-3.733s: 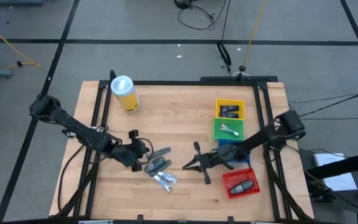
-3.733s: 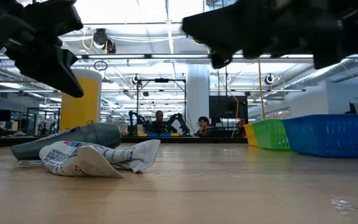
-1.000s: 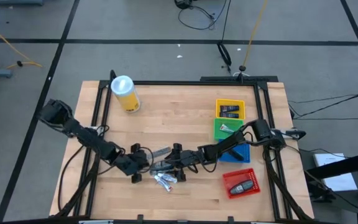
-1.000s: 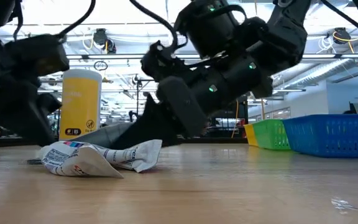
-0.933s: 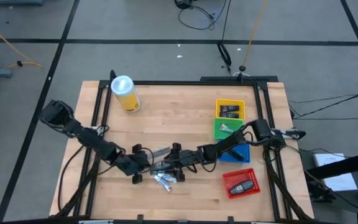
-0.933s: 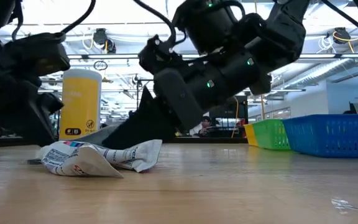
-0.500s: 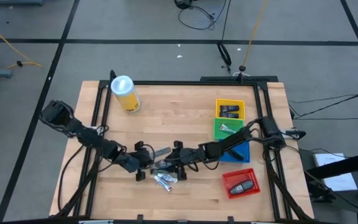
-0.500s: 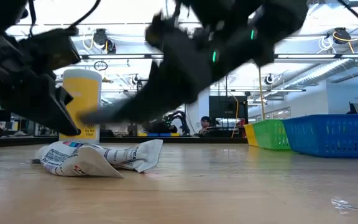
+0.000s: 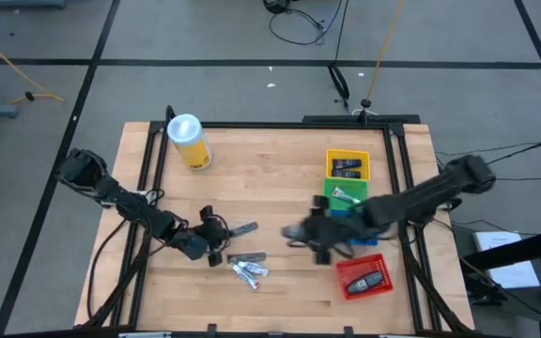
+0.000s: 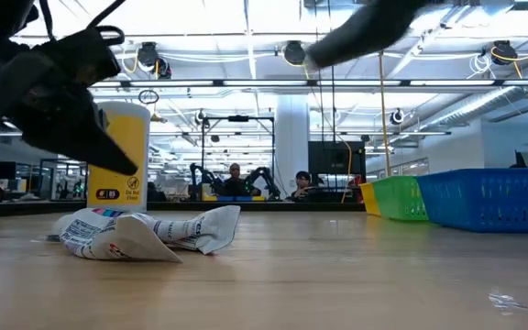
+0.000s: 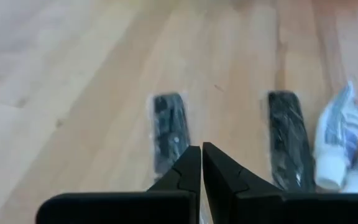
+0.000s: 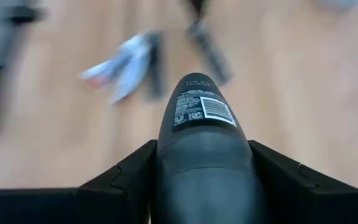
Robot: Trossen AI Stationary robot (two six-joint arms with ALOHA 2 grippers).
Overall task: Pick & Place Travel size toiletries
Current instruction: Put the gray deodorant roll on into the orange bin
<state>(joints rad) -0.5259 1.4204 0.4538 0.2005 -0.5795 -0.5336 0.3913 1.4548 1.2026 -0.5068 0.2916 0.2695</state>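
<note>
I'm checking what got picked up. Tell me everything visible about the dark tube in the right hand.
The dark tube is a matte, dark grey, plastic-looking piece with a rounded body tapering toward its far end, where a white barcode label and fine white print sit. It lies lengthwise between the two fingers of the right hand, which press its sides. It is lifted clear of the wooden table, near the coloured trays; nothing else touches it.
</note>
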